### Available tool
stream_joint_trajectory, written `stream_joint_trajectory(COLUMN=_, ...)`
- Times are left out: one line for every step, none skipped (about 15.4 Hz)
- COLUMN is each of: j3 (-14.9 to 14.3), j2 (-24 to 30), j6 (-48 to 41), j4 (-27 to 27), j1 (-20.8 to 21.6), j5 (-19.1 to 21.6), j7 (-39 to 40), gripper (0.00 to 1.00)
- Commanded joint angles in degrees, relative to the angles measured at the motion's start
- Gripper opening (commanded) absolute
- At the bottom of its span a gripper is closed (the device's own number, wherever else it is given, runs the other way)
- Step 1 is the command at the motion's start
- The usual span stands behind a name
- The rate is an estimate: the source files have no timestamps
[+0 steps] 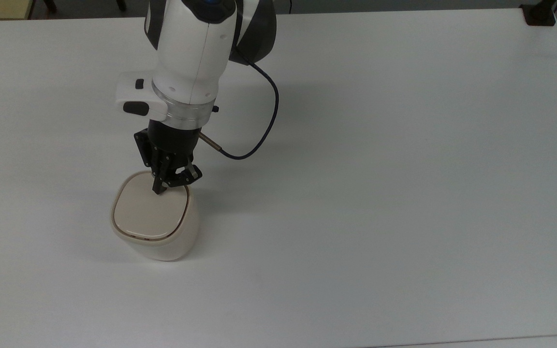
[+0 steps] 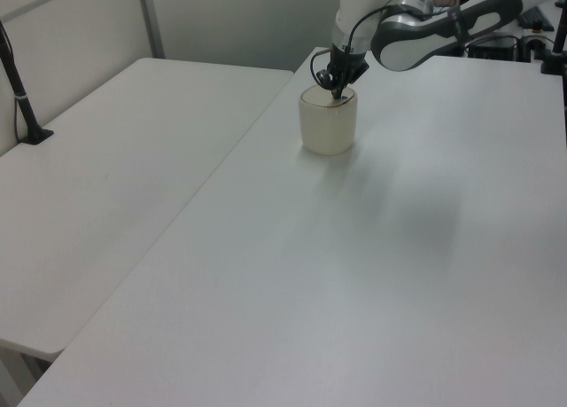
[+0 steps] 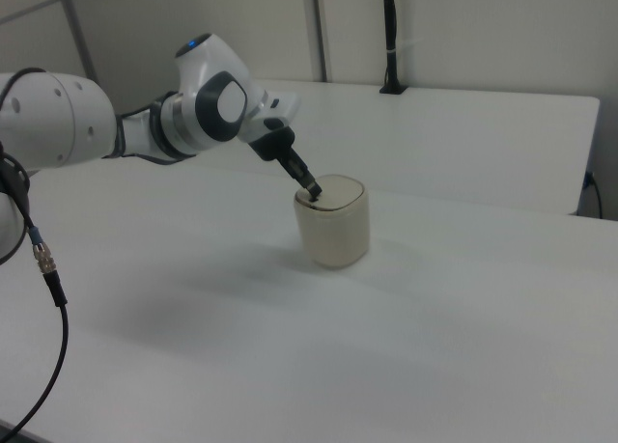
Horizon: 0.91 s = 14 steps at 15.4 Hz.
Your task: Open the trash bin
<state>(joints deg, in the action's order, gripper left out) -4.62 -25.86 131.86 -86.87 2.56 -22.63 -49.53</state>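
The cream trash bin (image 1: 155, 227) stands on the white bench (image 1: 380, 193), toward the top view's left edge, lid flat and shut, contents hidden. The jaws (image 1: 161, 189), together, press the lid's far edge.

Trash bin (image 1: 155, 227) (image 2: 328, 123) (image 3: 335, 229) stood upright on white table; cream-beige, rounded-square, tapered toward base; flat lid (image 1: 148, 210) lay shut, flush with rim; sat toward top view's left.

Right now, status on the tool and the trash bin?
Tool shut, tip on the lid's far edge. Trash bin upright, lid down. Nothing in the way.
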Motion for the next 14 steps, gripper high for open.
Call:
stream_joint_trajectory(j3=-0.13, j2=8.52, j6=-2.91, j4=-2.78, j1=-0.01, j5=2.92, j7=-0.92, gripper=0.0)
stream_joint_trajectory(j3=-0.13, j2=10.28, j6=-3.88, j4=-2.78, j1=-0.01, j5=4.42, j7=-0.75, gripper=0.0)
stream_joint_trajectory(j3=-0.13, j2=12.04, j6=-4.94, j4=-2.78, j1=-0.01, j5=5.3, j7=-0.22, gripper=0.0)
stream_joint_trajectory(j3=-0.13, j2=13.54, j6=-6.86, j4=-2.78, j1=0.08, j5=6.18, j7=0.56, gripper=0.0)
stream_joint_trajectory(j3=-0.13, j2=14.86, j6=-8.88, j4=-2.78, j1=0.17, j5=7.41, j7=1.53, gripper=0.0)
stream_joint_trajectory(j3=-0.13, j2=16.18, j6=-10.64, j4=-2.78, j1=0.52, j5=8.73, j7=2.76, gripper=0.02)
stream_joint_trajectory(j3=-0.04, j2=17.23, j6=-12.58, j4=-2.87, j1=0.78, j5=9.87, j7=3.73, gripper=0.06)
stream_joint_trajectory(j3=-0.04, j2=18.11, j6=-14.68, j4=-2.87, j1=1.13, j5=10.84, j7=4.35, gripper=0.06)
stream_joint_trajectory(j3=-0.04, j2=18.99, j6=-16.71, j4=-2.95, j1=1.4, j5=11.81, j7=4.87, gripper=0.06)
stream_joint_trajectory(j3=0.05, j2=19.96, j6=-18.55, j4=-3.22, j1=1.66, j5=12.6, j7=6.01, gripper=0.07)
stream_joint_trajectory(j3=0.14, j2=21.01, j6=-20.49, j4=-3.39, j1=2.1, j5=13.74, j7=7.24, gripper=0.07)
stream_joint_trajectory(j3=0.14, j2=22.07, j6=-22.68, j4=-3.74, j1=2.19, j5=15.23, j7=8.64, gripper=0.09)
stream_joint_trajectory(j3=0.14, j2=22.86, j6=-24.7, j4=-3.83, j1=2.19, j5=17.25, j7=9.96, gripper=0.17)
stream_joint_trajectory(j3=0.14, j2=23.74, j6=-26.46, j4=-3.92, j1=2.19, j5=19.35, j7=11.37, gripper=0.32)
